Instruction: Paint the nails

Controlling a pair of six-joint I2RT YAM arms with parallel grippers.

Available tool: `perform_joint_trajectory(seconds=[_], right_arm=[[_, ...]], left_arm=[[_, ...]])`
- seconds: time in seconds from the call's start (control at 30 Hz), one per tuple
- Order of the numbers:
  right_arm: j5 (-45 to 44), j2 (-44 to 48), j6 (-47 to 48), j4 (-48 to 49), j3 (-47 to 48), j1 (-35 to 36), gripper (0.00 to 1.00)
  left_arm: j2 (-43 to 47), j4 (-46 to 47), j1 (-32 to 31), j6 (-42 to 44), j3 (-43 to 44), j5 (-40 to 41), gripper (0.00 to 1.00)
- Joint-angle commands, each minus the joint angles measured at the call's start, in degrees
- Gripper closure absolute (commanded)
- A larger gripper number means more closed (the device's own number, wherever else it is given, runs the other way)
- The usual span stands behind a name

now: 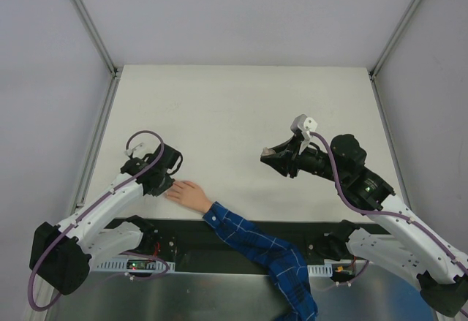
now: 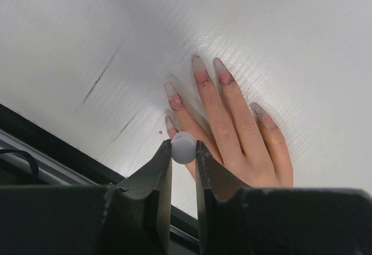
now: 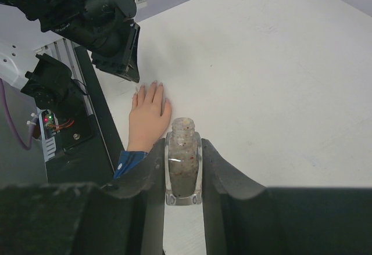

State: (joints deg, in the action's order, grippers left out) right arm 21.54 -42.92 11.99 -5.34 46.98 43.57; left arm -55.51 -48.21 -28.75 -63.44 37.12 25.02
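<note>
The white bench (image 1: 241,109) carries only one thing, a pale hand (image 1: 189,194) lying palm down near its front edge, its blue plaid sleeve (image 1: 263,251) trailing back between the two arm bases. Well off to the right, the right claw (image 3: 183,150) is closed on the flat sides of a small clear bottle (image 3: 183,162), uncapped and upright; being glass, it is probably slick and breakable. The left claw (image 2: 183,146) hangs just above the hand, narrowed onto a small round grey knob (image 2: 183,148) (likely the brush's cap, though no bristles show). The nails (image 2: 200,66) are long, pointed tips at the ends of the spread fingers, smudged reddish near their bases. They look stiff and smooth, not things to grip at all: only a light stroke along each. The hand looks light enough to slide if pushed.
</note>
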Motion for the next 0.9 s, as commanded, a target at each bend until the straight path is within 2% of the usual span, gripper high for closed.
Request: perform_joint_trajectory(seconds=[0.0, 0.47, 0.87], right_arm=[[1.31, 0.64, -0.74, 4.11, 0.13, -0.33, 1.0], [1.49, 0.82, -0.83, 4.02, -0.05, -0.33, 1.0], [1.66, 0.46, -0.83, 4.11, 0.04, -0.42, 1.0]], left_arm=[[-0.04, -0.31, 0.54, 0.95, 1.64, -1.46, 1.0], [1.98, -3.65, 1.15, -0.72, -1.0, 5.48, 1.0], [1.45, 1.53, 1.42, 1.12, -2.32, 0.83, 1.0]])
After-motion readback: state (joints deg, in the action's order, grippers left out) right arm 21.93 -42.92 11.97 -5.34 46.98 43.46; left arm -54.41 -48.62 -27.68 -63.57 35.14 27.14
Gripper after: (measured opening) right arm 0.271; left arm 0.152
